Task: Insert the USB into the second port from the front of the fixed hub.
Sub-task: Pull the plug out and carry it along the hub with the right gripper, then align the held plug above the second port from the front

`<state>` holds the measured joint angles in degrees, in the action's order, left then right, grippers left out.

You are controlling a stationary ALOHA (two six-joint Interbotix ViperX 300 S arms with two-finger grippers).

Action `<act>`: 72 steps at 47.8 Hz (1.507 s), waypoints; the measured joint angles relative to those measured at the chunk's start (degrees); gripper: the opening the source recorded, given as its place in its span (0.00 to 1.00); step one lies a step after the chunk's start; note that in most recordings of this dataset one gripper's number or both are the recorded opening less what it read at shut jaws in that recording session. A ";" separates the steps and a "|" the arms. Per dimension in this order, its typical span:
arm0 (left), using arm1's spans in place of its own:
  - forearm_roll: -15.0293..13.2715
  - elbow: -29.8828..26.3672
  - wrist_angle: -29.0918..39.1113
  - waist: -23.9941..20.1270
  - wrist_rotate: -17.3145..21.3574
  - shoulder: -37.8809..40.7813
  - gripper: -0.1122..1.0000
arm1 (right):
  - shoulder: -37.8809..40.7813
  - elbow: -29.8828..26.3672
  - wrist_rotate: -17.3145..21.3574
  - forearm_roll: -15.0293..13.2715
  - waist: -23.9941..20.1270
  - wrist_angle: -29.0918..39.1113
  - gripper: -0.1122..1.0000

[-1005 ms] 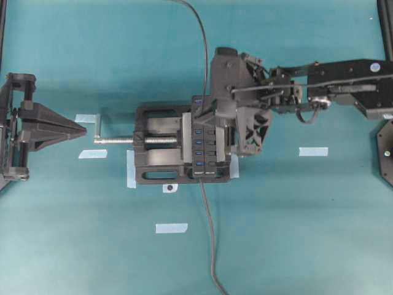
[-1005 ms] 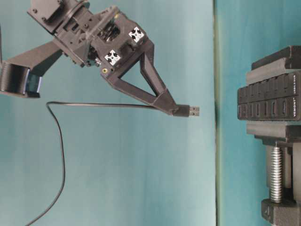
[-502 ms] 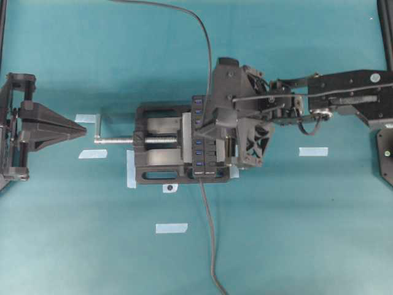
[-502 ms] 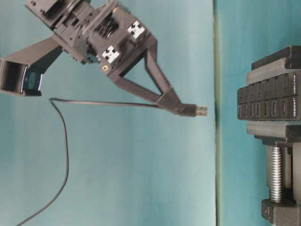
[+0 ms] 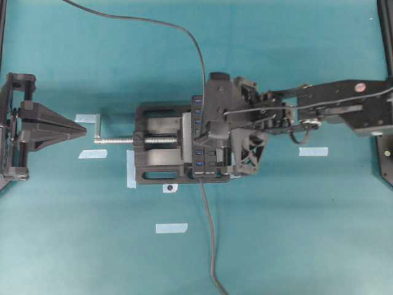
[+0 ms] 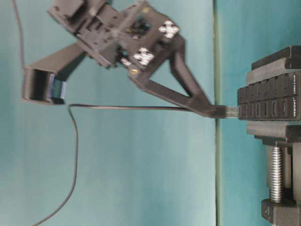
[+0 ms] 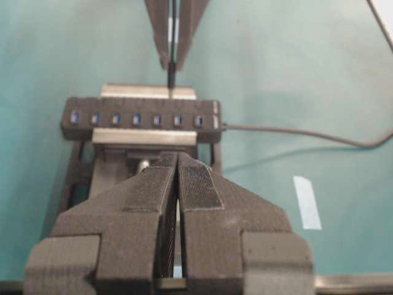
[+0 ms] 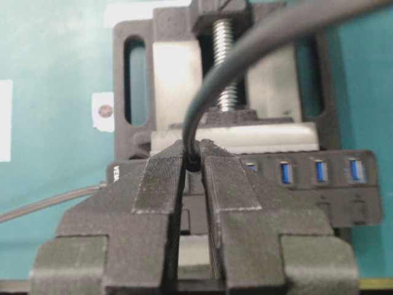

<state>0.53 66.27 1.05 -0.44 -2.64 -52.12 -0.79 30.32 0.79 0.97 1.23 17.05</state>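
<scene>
My right gripper (image 5: 207,136) is shut on the USB (image 6: 221,111), a small black plug with a metal tip. That tip is still above the slotted face of the fixed hub (image 6: 270,101) near its lead end. Which slot it will meet I cannot tell. The left wrist view shows the USB (image 7: 171,77) end-on just behind the fixed hub (image 7: 141,118). In the right wrist view my right gripper (image 8: 193,161) pinches the cable's end, and its fingers (image 8: 163,184) cover part of the fixed hub (image 8: 307,184). My left gripper (image 5: 80,129) rests far left, shut and empty.
A black vise (image 5: 156,160) with a silver screw (image 5: 116,140) clamps the hub. The loose cable (image 5: 184,34) arcs off toward the back left. The hub's own lead (image 5: 209,233) runs to the front edge. Pale tape marks (image 5: 171,228) (image 5: 313,151) lie on the teal table.
My right gripper has carried the USB down toward the hub. The plug hung well clear of the hub before and now its tip is nearer but still clear of the hub's face. The left arm has not moved.
</scene>
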 measured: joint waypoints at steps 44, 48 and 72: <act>0.00 0.44 0.09 0.00 -0.79 0.00 0.10 | 3.96 -0.09 0.09 0.00 -0.88 -0.26 0.16; 0.00 0.44 0.00 0.00 -0.79 0.09 0.10 | 3.96 0.00 0.18 0.00 -0.97 -0.26 0.16; -0.09 0.44 0.00 0.00 -0.70 0.00 0.10 | 3.96 -0.79 0.18 -0.26 -0.97 3.52 0.16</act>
<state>0.44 66.71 1.05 -0.44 -3.34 -52.12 3.16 29.53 0.97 0.70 0.26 20.57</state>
